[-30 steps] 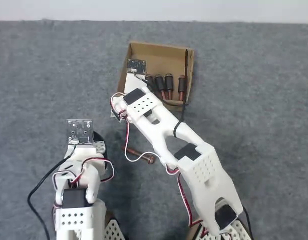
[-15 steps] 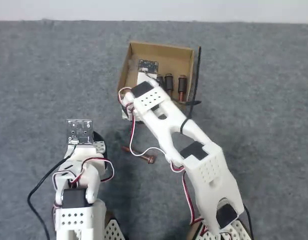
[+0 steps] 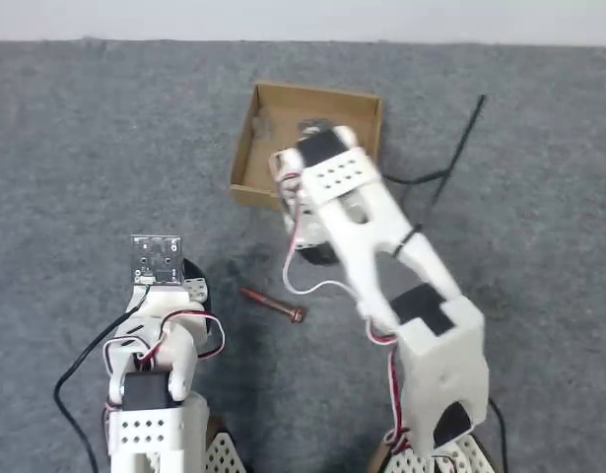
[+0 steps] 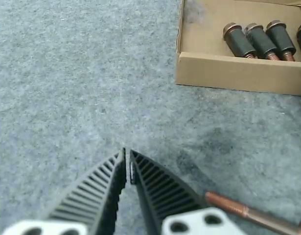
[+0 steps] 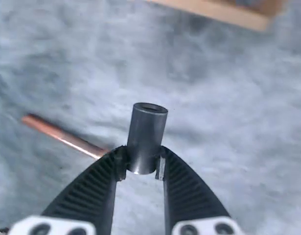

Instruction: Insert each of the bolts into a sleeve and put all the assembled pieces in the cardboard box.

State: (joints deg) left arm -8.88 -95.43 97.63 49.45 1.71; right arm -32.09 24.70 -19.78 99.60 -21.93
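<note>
Grey matting (image 3: 86, 148) spreads under both arms; on the right gripper (image 5: 140, 161) the jaws are clamped on the base of a dark sleeve (image 5: 146, 129), whose long axis runs across the line of the fingers, open mouth tilted up toward the wrist camera. That arm has swung back from over the cardboard box (image 3: 245, 148), upper centre in the high view, toward the loose bolt (image 3: 271, 303), so the last pairing looks ready to begin. The bolt lies flat just left of centre, slanting from upper left to its head at lower right, while the left gripper (image 4: 127, 157), lower left, has its jaws together, empty.
</note>
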